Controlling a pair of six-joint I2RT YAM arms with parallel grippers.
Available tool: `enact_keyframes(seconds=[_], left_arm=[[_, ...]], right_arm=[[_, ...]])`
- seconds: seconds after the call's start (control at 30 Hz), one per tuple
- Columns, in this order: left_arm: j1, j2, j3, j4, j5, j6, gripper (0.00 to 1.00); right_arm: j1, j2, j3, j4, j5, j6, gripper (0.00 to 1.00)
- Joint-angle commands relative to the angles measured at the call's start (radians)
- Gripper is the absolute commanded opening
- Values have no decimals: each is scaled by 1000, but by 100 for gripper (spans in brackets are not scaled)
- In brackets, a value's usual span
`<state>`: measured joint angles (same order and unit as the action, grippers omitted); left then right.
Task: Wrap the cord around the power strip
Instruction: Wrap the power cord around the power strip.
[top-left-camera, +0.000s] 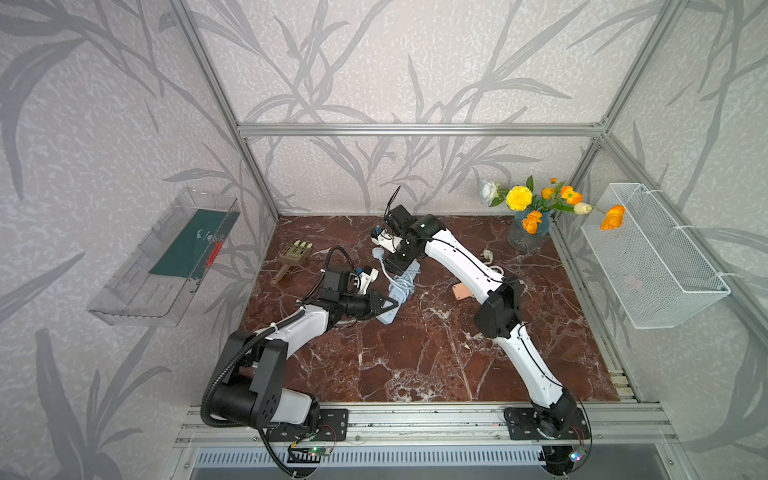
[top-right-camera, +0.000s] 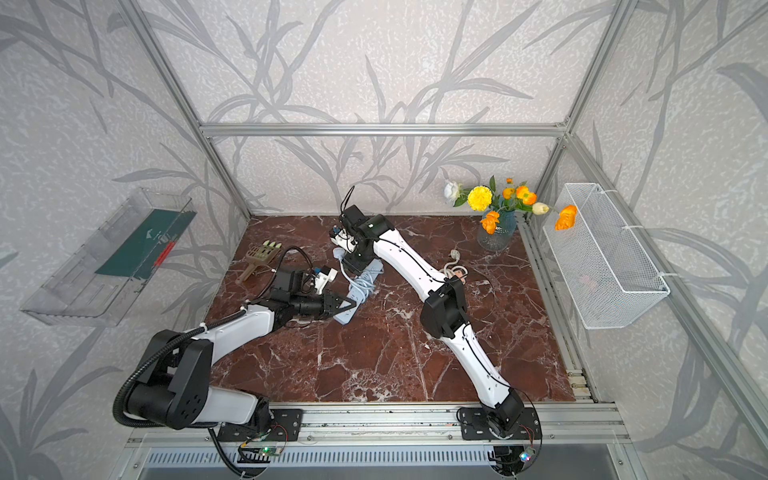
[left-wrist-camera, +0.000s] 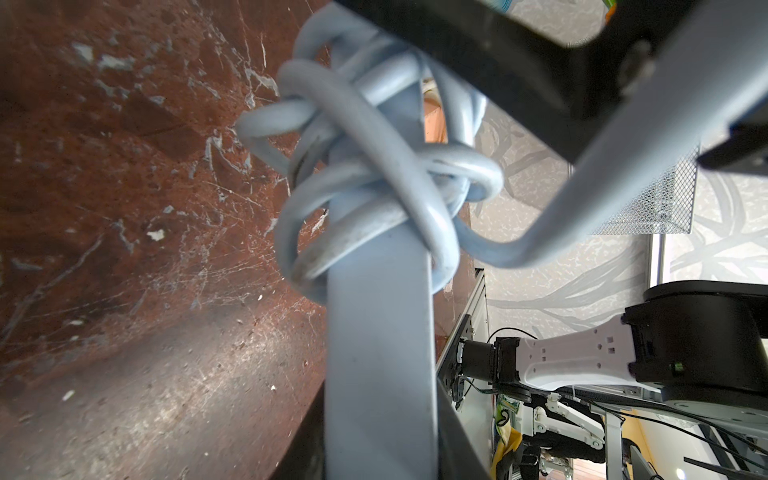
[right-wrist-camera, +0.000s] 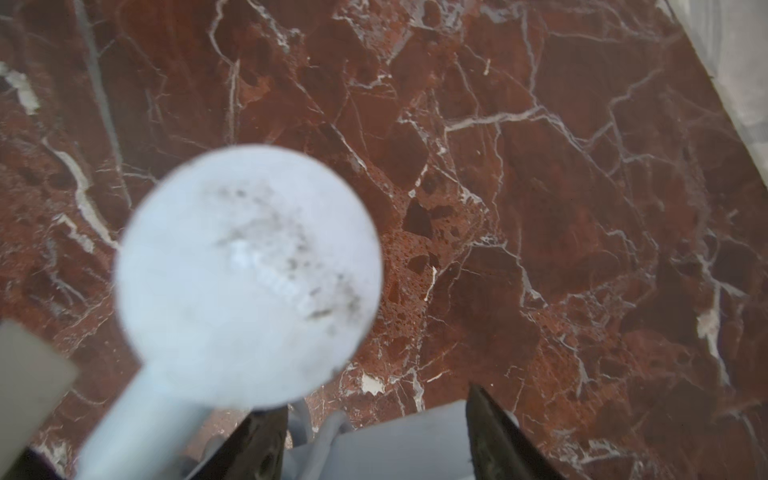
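Left claw (top-left-camera: 390, 305) clenches the strip (top-left-camera: 388, 317); right claw (right-wrist-camera: 376, 409) straddles its far end, grip unclear. Keep the cord (top-left-camera: 401, 286) taut, tuck the plug (top-left-camera: 377, 252) under a loop.

Both top views look down from high above the front edge onto the whole tabletop (top-left-camera: 415, 357). Both wrist views sit very close, sharing the power strip (left-wrist-camera: 378, 353).

table (top-left-camera: 415, 353): glossy marble | cord (left-wrist-camera: 386, 145): smooth plastic | basket (top-left-camera: 648, 266): metal mesh
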<state>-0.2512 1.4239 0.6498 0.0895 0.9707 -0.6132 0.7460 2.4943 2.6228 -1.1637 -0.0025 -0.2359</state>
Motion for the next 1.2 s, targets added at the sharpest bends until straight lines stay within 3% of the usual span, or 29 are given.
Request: enact_keyframes(seconds=[0.0, 0.07, 0.27, 0.4, 0.57, 0.7, 0.87, 0.97, 1.17], left_arm=[[7, 10, -1, 137, 38, -35, 0], [7, 23, -6, 164, 34, -57, 0], [9, 29, -22, 204, 28, -81, 0], [13, 29, -26, 214, 26, -86, 0], [14, 42, -30, 280, 33, -121, 0], [15, 41, -44, 339, 45, -159, 0], [12, 44, -47, 381, 44, -197, 0], [8, 55, -48, 450, 51, -252, 0], [6, 1, -54, 398, 40, -207, 0]], right_arm=[[23, 9, 21, 20, 210, 1, 66], [29, 5, 22, 51, 274, -3, 66], [-5, 17, 102, 42, 267, 39, 67], [-47, -7, 112, 21, 178, 105, 64], [-54, -90, -33, 102, 56, 138, 58], [-53, -86, -46, 88, 32, 158, 55], [-4, -3, 80, 61, 104, 210, 52], [58, 78, 173, 54, 226, 191, 53], [65, 118, 128, 91, 270, 174, 53]])
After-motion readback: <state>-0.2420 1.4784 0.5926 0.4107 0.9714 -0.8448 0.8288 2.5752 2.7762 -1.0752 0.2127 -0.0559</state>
